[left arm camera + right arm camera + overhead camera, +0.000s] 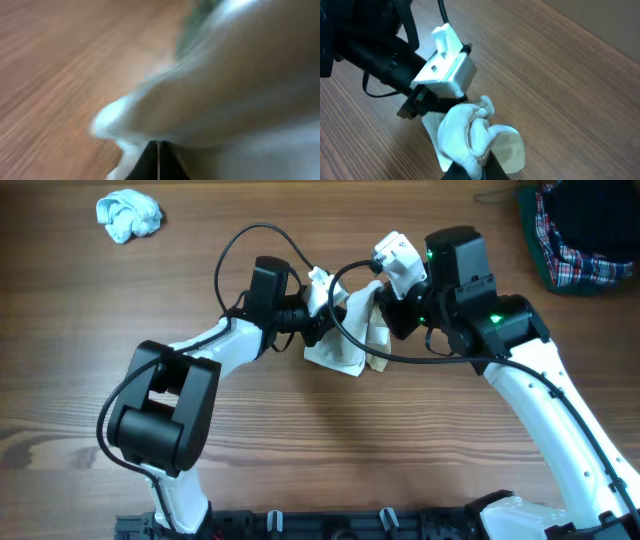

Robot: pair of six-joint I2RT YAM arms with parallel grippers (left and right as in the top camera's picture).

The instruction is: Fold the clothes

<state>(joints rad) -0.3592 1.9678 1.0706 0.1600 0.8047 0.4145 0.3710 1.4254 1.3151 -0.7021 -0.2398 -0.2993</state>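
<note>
A white sock (352, 340) hangs bunched above the middle of the wooden table, held between both grippers. My left gripper (318, 320) is shut on its left edge; in the left wrist view the sock (235, 90) fills the right part of the frame, blurred, above the closed fingertips (159, 160). My right gripper (385, 308) is shut on the sock's right part. In the right wrist view the sock (470, 132) is pinched at the fingertips (482, 170), with the left gripper's body (442, 72) just beyond it.
A crumpled light blue cloth (129, 214) lies at the far left. A pile of plaid and dark clothes (580, 230) sits at the far right corner. Both arms' cables loop above the sock.
</note>
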